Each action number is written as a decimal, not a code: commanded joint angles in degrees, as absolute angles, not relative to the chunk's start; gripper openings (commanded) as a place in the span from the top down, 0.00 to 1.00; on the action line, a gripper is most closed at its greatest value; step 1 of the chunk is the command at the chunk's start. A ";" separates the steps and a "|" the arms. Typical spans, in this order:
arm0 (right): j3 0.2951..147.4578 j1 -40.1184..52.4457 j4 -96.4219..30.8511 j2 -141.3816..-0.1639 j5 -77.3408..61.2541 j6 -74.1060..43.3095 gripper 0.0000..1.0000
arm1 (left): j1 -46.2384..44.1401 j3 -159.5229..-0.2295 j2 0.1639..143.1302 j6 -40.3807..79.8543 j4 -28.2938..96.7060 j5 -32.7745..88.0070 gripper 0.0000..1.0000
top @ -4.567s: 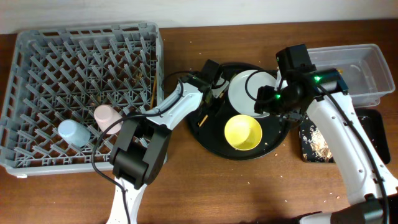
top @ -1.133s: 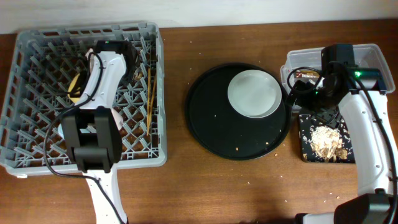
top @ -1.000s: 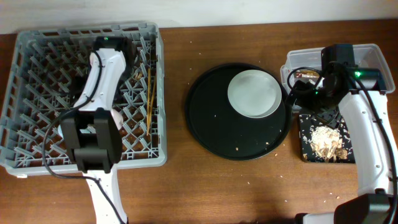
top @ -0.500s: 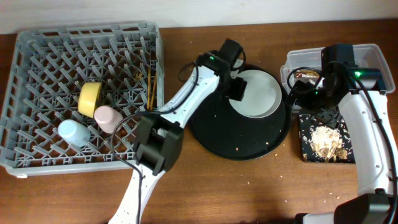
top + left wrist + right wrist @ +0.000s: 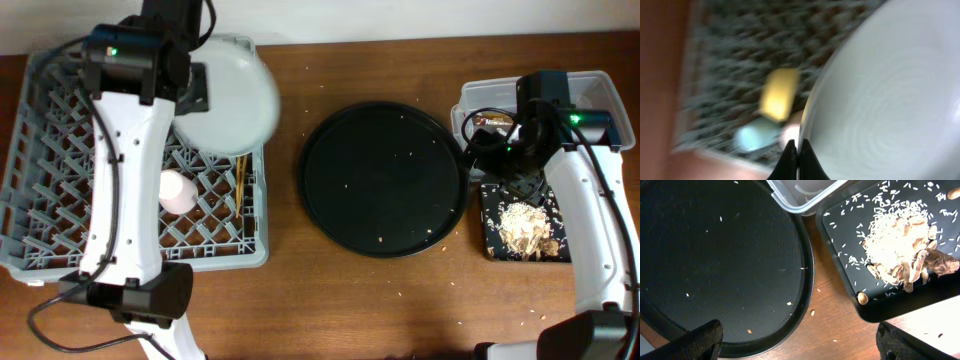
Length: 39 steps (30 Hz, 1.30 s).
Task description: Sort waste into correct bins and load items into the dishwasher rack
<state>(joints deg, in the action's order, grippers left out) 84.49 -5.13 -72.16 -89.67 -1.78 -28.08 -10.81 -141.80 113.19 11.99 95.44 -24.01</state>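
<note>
**Clerk:** Left jaws?

**Arm:** Entry one. My left gripper [image 5: 797, 155] is clenched on the rim of the pale plate [image 5: 235, 100]. I hold the plate above the grey rack [image 5: 60, 230], near the table's far-left corner. In the rack are a pink cup [image 5: 175, 190] and chopsticks [image 5: 240, 180].

**Clerk:** Right jaws?

**Arm:** Entry two. My right gripper [image 5: 800, 342] is spread wide, with nothing between the fingers. It hangs where the round black tray [image 5: 715, 255] meets the shallow black tray [image 5: 885, 297]. The shallow tray holds food scraps [image 5: 900, 245] and sits by the table's right edge. The clear tub [image 5: 600, 100] is toward the far-right corner.

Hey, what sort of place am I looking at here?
Likely a dish-clearing station staged on a wooden table: a grey dishwasher rack, a crumb-strewn round black tray, and sorted food scraps.
</note>
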 commanded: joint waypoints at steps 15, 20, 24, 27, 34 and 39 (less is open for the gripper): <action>84.82 -5.28 -72.23 -89.65 -1.89 -28.14 0.02 | -18.17 -110.85 105.36 24.36 79.90 -34.94 0.01; 84.82 -5.28 -72.03 -89.65 5.41 -22.52 0.02 | -14.06 -112.22 75.31 15.73 82.43 -10.28 0.01; 84.82 -5.28 -72.03 -89.65 5.39 -22.52 0.02 | -14.09 -112.22 65.60 15.77 87.85 -10.22 0.01; 84.82 -5.28 -72.01 -89.65 5.41 -22.52 0.02 | -14.06 -112.22 65.56 15.75 86.96 -10.26 0.01; 82.35 7.49 -59.77 -71.50 12.19 -19.66 0.02 | -14.09 -112.18 65.54 15.75 96.68 -10.26 0.01; 39.68 6.74 -16.53 -37.82 5.80 -12.62 0.02 | -14.09 -112.18 65.54 15.75 96.71 -10.26 0.01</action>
